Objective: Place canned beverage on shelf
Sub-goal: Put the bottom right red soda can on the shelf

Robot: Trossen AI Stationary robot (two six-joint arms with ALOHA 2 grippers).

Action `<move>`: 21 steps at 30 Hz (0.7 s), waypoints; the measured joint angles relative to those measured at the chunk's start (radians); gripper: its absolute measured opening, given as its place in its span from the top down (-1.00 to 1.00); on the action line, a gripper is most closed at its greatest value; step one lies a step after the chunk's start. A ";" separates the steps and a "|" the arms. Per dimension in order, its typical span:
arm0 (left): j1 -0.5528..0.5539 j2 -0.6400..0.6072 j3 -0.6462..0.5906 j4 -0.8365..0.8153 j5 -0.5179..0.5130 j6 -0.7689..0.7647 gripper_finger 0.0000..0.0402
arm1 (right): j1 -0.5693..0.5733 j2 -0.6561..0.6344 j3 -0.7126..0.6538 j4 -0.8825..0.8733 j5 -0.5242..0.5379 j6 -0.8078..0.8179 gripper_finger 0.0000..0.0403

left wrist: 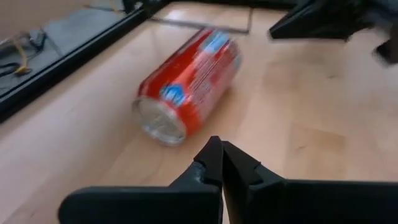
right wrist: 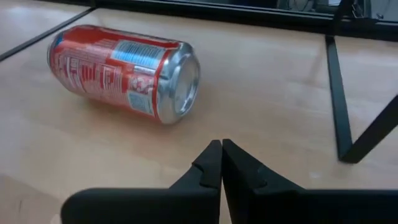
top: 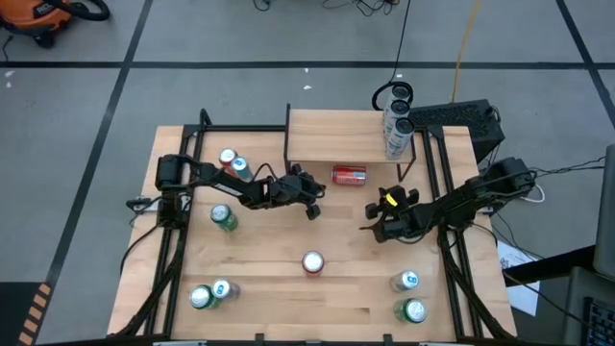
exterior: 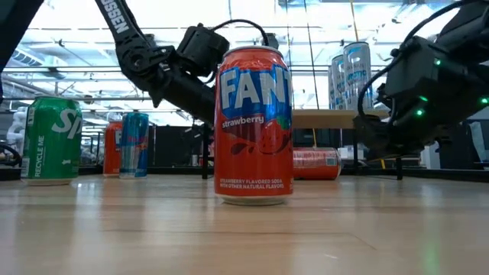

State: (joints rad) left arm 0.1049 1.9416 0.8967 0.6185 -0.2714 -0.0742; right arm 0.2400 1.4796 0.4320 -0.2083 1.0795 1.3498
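Progress looks slight. Left gripper, fingers pressed together and empty, sits just left of the red aluminium can lying toppled below the small raised light-wood shelf (three tall cans already there); right gripper, likewise closed, waits opposite.

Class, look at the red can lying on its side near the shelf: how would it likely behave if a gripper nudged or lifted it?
The red can lies on its side on the bare tabletop, so a sideways nudge would probably roll it. Its smooth metal wall looks slippery to pinch. It appears undented, so likely stiff; its weight cannot be judged.
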 joint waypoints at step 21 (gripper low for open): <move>0.086 0.134 0.068 0.120 0.005 -0.038 1.00 | -0.183 0.002 0.001 0.219 -0.030 -0.346 1.00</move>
State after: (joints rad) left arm 0.1907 2.0758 0.9646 0.7382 -0.2664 -0.1124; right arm 0.0565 1.4818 0.4328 0.0105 1.0492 1.0034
